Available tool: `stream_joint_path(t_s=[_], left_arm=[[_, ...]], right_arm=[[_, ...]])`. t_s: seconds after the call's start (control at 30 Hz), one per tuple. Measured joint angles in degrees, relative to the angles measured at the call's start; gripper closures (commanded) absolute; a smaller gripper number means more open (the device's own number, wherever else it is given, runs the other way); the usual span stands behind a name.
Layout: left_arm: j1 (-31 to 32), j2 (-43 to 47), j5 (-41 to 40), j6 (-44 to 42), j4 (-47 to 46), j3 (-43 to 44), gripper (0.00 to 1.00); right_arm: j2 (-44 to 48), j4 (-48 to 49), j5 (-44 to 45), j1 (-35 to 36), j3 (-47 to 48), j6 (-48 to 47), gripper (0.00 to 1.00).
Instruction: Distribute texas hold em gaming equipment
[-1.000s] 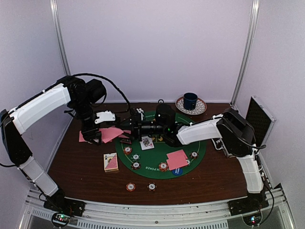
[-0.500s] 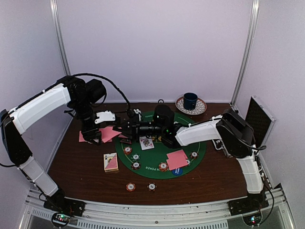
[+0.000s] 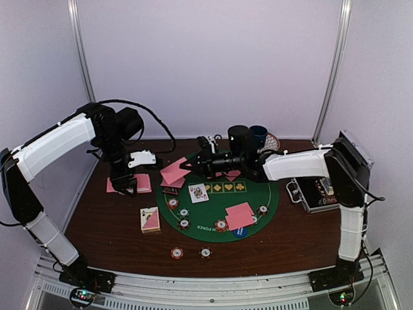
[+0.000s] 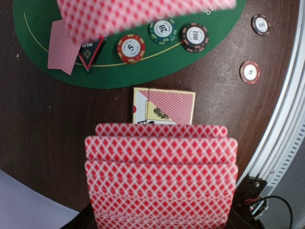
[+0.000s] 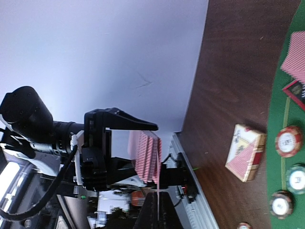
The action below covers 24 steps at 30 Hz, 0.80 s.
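Observation:
My left gripper (image 3: 126,185) is shut on a fanned stack of pink-backed playing cards (image 4: 162,176), held over the brown table left of the green mat (image 3: 258,194). Its fingers are hidden behind the cards. My right gripper (image 3: 192,166) is shut on a single pink card (image 3: 173,173), which is seen edge-on (image 5: 157,200) between its fingers in the right wrist view. That card hangs above the mat's left edge, just right of the stack. On the mat lie striped chips (image 4: 131,48), a black triangle marker (image 4: 90,50), a face-up card (image 3: 199,192) and pink cards (image 3: 240,215).
A card box (image 3: 150,219) lies on the table left of the mat, and two chips (image 3: 177,253) sit near the front edge. A blue mug (image 3: 260,132) stands behind the right arm. An open black case (image 3: 316,194) is at the right.
My right gripper has shut on one card at the left gripper's stack and drawn back to the right with it. The left arm has stayed put.

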State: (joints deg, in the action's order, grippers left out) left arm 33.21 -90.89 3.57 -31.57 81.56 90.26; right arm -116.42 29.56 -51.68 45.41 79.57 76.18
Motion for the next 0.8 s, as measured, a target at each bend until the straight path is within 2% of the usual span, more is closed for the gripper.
stream_joint_path(t_s=[0.2,0.3,0.43,0.6,0.8], left_arm=[[0.0,0.46,-0.04,0.0,-0.02,-0.79,1.0],[0.0,0.48,-0.02,0.0,0.0,-0.92,1.0],[0.0,0.5,0.04,0.02,0.0,-0.94,1.0],[-0.31,0.61,0.13,0.02,0.04,-1.14,1.0],[-1.05,0.68,0.24,0.02,0.09,-1.33,1.0]], right_arm=[[7.34,-29.27,4.55,-4.31,5.68,-24.3,1.0],[7.93,-42.53,11.67,-4.5,10.23,-37.64,1.0],[8.22,-53.62,25.24,-3.34,11.23,-53.0,1.0],[8.22,-57.96,42.86,0.39,10.36,-68.59,1.0],[8.07,-51.39,62.55,5.86,5.75,-84.43,1.0]])
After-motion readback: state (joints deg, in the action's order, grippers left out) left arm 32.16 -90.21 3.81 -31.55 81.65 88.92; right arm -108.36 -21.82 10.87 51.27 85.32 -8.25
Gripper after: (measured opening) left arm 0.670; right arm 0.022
